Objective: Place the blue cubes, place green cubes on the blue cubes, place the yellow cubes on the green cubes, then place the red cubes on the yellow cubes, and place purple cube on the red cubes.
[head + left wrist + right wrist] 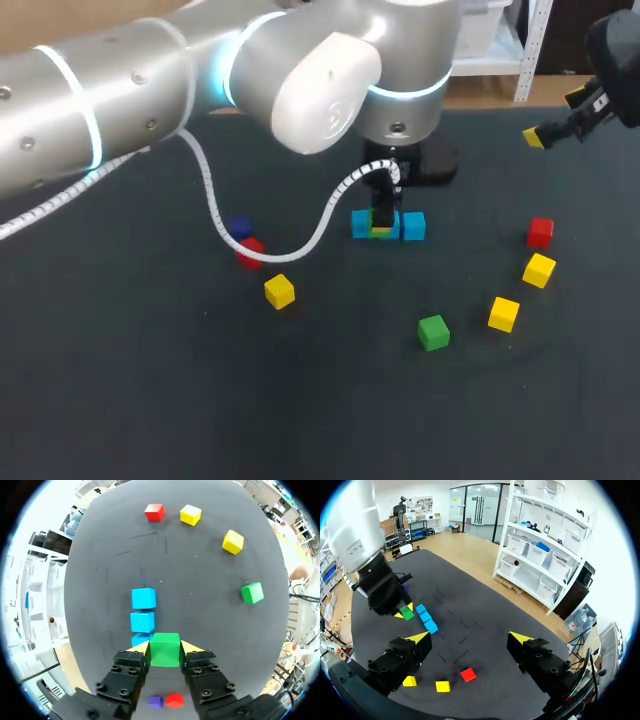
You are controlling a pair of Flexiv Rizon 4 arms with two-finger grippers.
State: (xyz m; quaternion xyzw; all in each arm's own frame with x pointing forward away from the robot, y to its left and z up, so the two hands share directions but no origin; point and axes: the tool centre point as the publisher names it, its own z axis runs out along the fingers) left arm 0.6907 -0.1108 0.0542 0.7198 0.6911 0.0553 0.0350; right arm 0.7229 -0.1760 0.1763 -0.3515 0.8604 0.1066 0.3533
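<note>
Green cube [165,650] squeezed from both sides by the yellow tips of the left gripper [165,648]. Bright green, flat sides, same size as the others. Held at the near end of a row of three blue cubes [143,598], hiding part of the nearest one. Touching it or not: cannot tell. In the head view, found a little above the middle of the frame, under the big silver left arm [150,80].

White cable [213,205] hanging in a loop left of the middle, passing by a purple cube [238,229] and a red cube [250,252]. Yellow cube [280,291] just below those on the dark table [150,400].

At the right: second red cube [540,232], another yellow cube [539,270], third yellow cube [503,314]. Second green cube [433,332] lower, nearer the middle. All apart from each other.

Right gripper [470,639] wide open, holding nothing, well away from the row.
</note>
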